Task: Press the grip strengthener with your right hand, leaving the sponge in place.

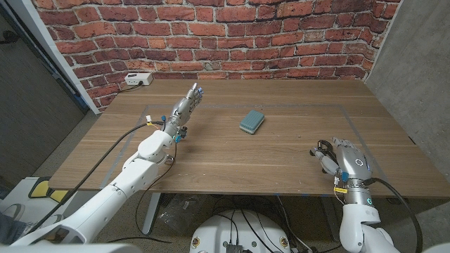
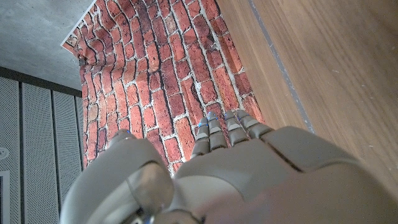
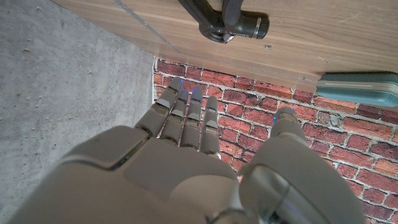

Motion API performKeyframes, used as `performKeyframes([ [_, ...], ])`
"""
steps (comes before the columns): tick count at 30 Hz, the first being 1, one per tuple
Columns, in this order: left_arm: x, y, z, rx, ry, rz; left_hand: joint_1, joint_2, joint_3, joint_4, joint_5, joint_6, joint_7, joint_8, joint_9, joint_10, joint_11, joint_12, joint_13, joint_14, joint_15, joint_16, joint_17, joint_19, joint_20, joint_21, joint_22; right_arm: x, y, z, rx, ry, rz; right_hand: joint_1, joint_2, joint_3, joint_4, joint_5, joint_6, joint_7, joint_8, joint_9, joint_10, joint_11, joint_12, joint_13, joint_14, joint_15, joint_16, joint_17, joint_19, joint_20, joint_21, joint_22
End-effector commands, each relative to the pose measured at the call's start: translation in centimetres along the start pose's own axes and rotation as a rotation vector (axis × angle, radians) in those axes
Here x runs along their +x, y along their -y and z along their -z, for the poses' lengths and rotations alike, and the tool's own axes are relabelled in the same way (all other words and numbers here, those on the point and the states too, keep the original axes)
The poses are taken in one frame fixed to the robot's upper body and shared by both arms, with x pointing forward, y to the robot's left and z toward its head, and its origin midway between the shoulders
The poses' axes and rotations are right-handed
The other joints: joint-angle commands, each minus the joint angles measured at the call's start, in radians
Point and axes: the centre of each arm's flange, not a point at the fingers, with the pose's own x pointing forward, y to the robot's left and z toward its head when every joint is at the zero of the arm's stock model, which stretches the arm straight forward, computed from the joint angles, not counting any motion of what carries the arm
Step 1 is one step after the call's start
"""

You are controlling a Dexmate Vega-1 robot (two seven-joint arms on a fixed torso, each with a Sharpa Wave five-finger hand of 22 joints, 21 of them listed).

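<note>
Head view: right hand (image 1: 349, 163) released, fingers apart, beside the grip strengthener (image 1: 323, 149) at the counter's (image 1: 232, 158) near right. A sloppy press could skid it toward the mid-counter sponge (image 1: 251, 121).

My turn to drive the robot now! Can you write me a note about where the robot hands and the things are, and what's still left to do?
Left robot hand: raised over the table's left part, fingers straight, holding nothing.
Right robot hand: at the table's right side, fingers open, holding nothing.
Grip strengthener: on the table just to the left of the right robot hand; whether they touch is unclear.
Sponge: mid-table, clear of both hands.
Done: right hand is next to the strengthener.
Left: close the right hand on it and press. Don't bump the sponge.
</note>
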Motion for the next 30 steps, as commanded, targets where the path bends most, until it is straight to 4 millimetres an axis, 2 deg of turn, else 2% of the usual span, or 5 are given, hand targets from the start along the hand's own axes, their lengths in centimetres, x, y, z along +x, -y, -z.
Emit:
performKeyframes([
  [1,0.2,-0.2,0.2,-0.004,-0.005,0.001,0.005,-0.01,-0.01,0.001,-0.001,0.013,-0.001,-0.003,0.002,0.007,-0.001,-0.004,0.002,0.008,0.0,-0.004,0.003,0.002,0.005,-0.002,0.001,0.1,-2.1,0.6,-0.016,-0.044,-0.04,0.012,-0.004,0.008,0.005,0.004,0.0,-0.001,0.0,0.002,0.003,-0.005,-0.004,0.004,0.007,-0.002,-0.001,0.003,0.008,0.001,-0.005,0.002],
  [7,0.1,-0.2,0.4,-0.006,-0.002,0.002,0.005,-0.009,-0.011,0.001,-0.001,0.013,-0.003,-0.005,0.002,0.009,0.003,-0.005,0.002,0.008,-0.001,-0.005,0.003,0.001,0.006,-0.003,0.001,0.2,-2.0,0.6,-0.045,-0.075,-0.064,0.016,-0.005,0.009,0.005,0.004,-0.005,0.0,-0.003,0.002,0.0,-0.003,-0.006,0.004,0.007,-0.004,-0.002,0.003,0.009,0.001,-0.005,0.002],
  [15,-0.5,-0.3,0.7,-0.013,-0.001,-0.007,0.006,-0.008,-0.013,0.001,-0.002,0.014,-0.003,-0.005,0.003,0.009,0.001,-0.005,0.003,0.008,-0.002,-0.005,0.003,-0.001,0.007,-0.004,0.001,1.0,-2.0,0.7,-0.062,-0.109,-0.106,0.024,-0.016,0.009,0.009,0.003,-0.007,0.006,-0.009,0.002,0.013,-0.002,-0.007,0.004,0.05,-0.007,0.009,0.004,0.059,-0.003,0.009,0.002],
  [27,-1.0,-0.5,0.7,-0.014,0.0,-0.014,0.007,-0.007,-0.014,0.001,-0.003,0.017,-0.003,-0.005,0.003,0.01,0.001,-0.006,0.003,0.01,0.0,-0.005,0.003,-0.001,0.008,-0.005,0.002,1.8,-2.7,1.2,-0.107,-0.176,-0.144,0.026,-0.025,0.006,0.011,0.003,-0.031,0.015,-0.021,0.002,0.01,-0.006,-0.012,0.004,0.054,-0.006,0.006,0.004,0.061,-0.002,0.007,0.002],
  [30,-1.0,-0.5,0.7,-0.014,-0.002,-0.012,0.007,-0.007,-0.014,0.002,-0.003,0.018,-0.003,-0.005,0.003,0.01,0.001,-0.007,0.003,0.011,0.001,-0.004,0.003,-0.001,0.009,-0.005,0.002,2.0,-2.6,1.2,-0.12,-0.194,-0.14,0.024,-0.026,0.006,0.018,0.004,-0.036,0.02,-0.023,0.002,0.032,-0.015,-0.007,0.005,0.104,-0.018,0.019,0.008,0.096,-0.008,0.017,0.004],
])
